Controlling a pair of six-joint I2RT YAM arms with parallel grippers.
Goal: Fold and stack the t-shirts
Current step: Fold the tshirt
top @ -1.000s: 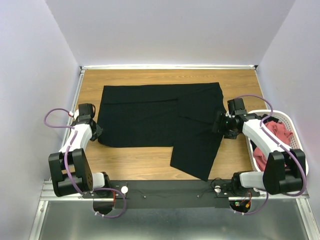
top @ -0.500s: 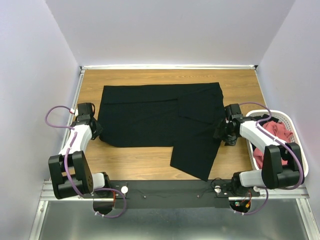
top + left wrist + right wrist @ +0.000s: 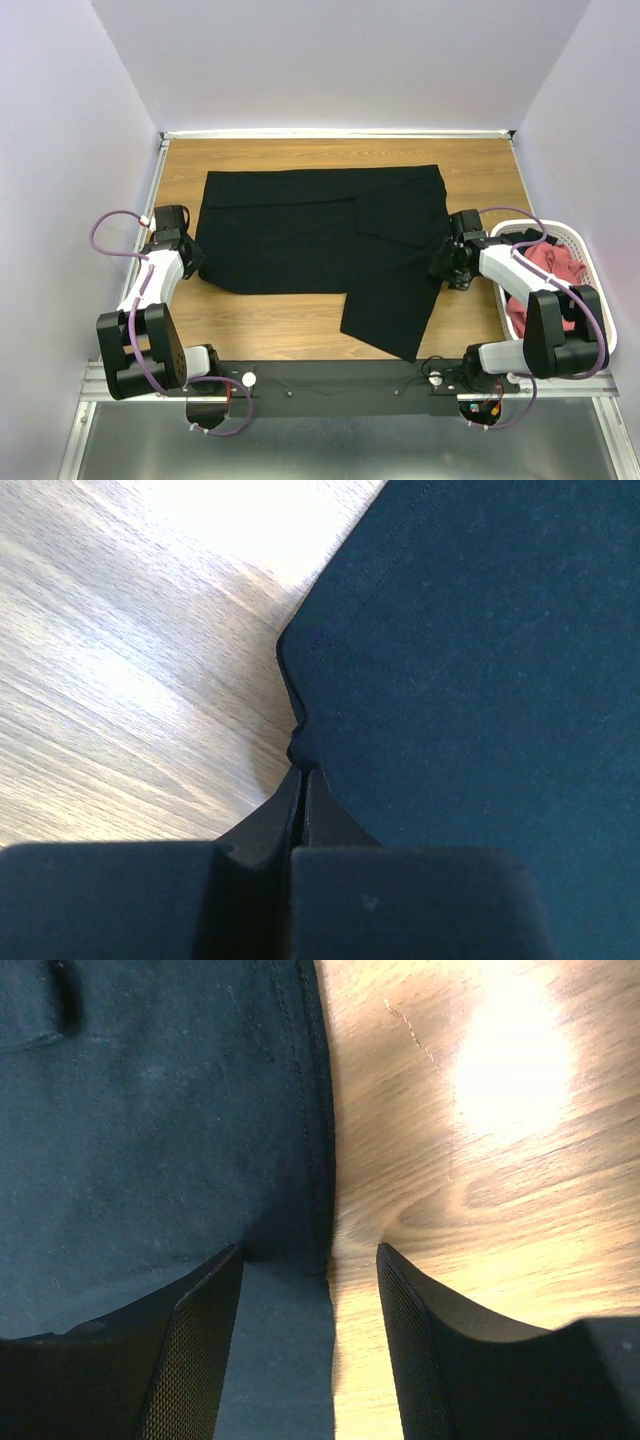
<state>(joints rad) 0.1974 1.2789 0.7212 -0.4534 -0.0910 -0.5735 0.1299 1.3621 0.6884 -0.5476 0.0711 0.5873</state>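
A large black t-shirt (image 3: 320, 230) lies spread on the wooden table, with its right part folded over and hanging toward the near edge. My left gripper (image 3: 192, 258) is at the shirt's left edge. In the left wrist view it (image 3: 300, 770) is shut, and the puckered black hem (image 3: 300, 720) is pinched at its tips. My right gripper (image 3: 440, 262) is at the shirt's right edge. In the right wrist view it (image 3: 308, 1250) is open and low over the table, straddling the black hem (image 3: 320, 1160). Salmon-red t-shirts (image 3: 560, 265) lie bunched in the basket.
A white mesh basket (image 3: 556, 227) stands at the table's right edge, close behind my right arm. Bare wood (image 3: 280, 320) shows in front of the shirt and along the back. White walls enclose the table on three sides.
My right gripper has moved down onto the shirt's right edge, and its jaws have narrowed. The left gripper has stayed shut at the left edge.
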